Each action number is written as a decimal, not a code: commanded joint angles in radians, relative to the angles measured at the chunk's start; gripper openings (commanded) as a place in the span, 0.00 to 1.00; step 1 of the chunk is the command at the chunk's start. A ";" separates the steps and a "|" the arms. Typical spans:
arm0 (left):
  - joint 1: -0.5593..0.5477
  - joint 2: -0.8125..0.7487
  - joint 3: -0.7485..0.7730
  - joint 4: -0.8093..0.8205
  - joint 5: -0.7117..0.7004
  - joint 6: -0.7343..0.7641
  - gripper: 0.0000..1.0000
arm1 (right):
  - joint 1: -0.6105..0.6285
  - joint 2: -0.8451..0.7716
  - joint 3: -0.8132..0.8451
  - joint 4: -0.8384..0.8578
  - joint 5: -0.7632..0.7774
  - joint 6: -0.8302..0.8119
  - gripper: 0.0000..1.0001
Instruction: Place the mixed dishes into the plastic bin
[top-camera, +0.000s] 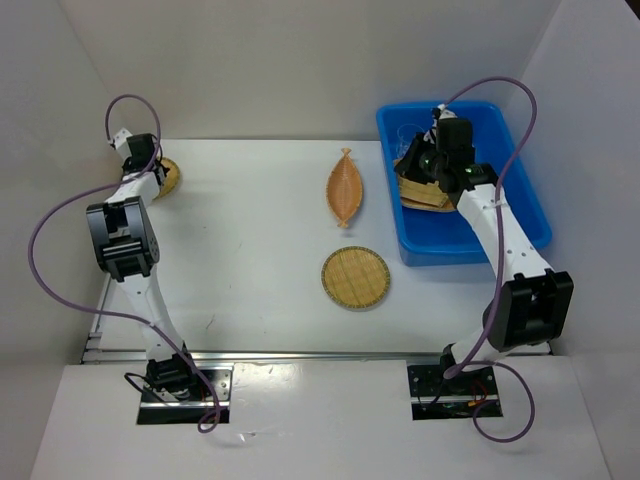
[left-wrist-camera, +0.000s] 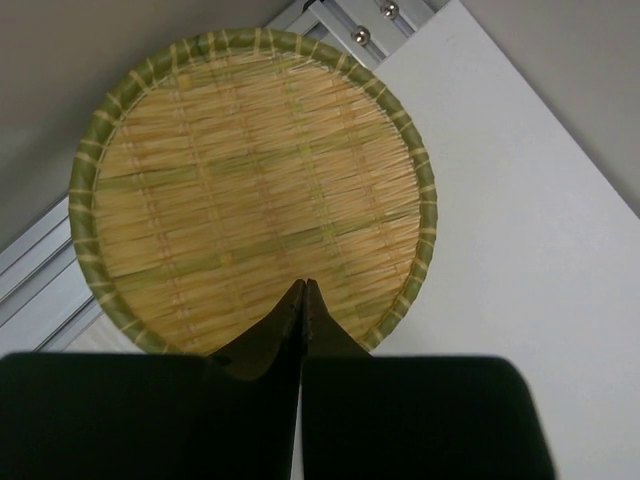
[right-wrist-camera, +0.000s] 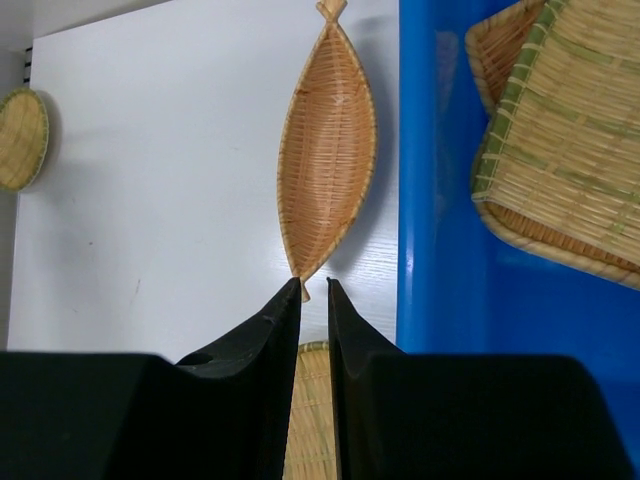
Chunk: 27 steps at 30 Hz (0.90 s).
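The blue plastic bin (top-camera: 520, 215) stands at the far right and holds a few rounded-square woven trays (top-camera: 425, 190), also in the right wrist view (right-wrist-camera: 570, 140). My right gripper (top-camera: 414, 158) hangs over the bin's left part, its jaws a narrow gap apart and empty (right-wrist-camera: 314, 284). A pointed leaf tray (top-camera: 345, 187) and a round tray (top-camera: 355, 277) lie on the table left of the bin. A second round green-rimmed tray (left-wrist-camera: 250, 170) sits at the far left edge. My left gripper (left-wrist-camera: 303, 284) is shut and empty just above its near rim. The clear cup is in the bin's back left part.
White walls enclose the table on the left, back and right. The far-left round tray (top-camera: 168, 178) overhangs the table edge by an aluminium rail (left-wrist-camera: 40, 250). The bin's blue wall (right-wrist-camera: 440, 250) stands close beside the leaf tray (right-wrist-camera: 328, 150).
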 joint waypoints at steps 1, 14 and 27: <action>-0.001 0.027 0.065 0.056 0.009 0.022 0.00 | -0.004 -0.053 -0.008 0.045 -0.013 0.009 0.22; -0.001 0.161 0.155 -0.075 0.136 -0.011 0.00 | -0.004 -0.024 0.052 0.026 -0.054 -0.011 0.21; -0.062 0.171 0.125 -0.164 0.257 0.013 0.00 | -0.004 0.019 0.081 0.026 -0.042 -0.051 0.19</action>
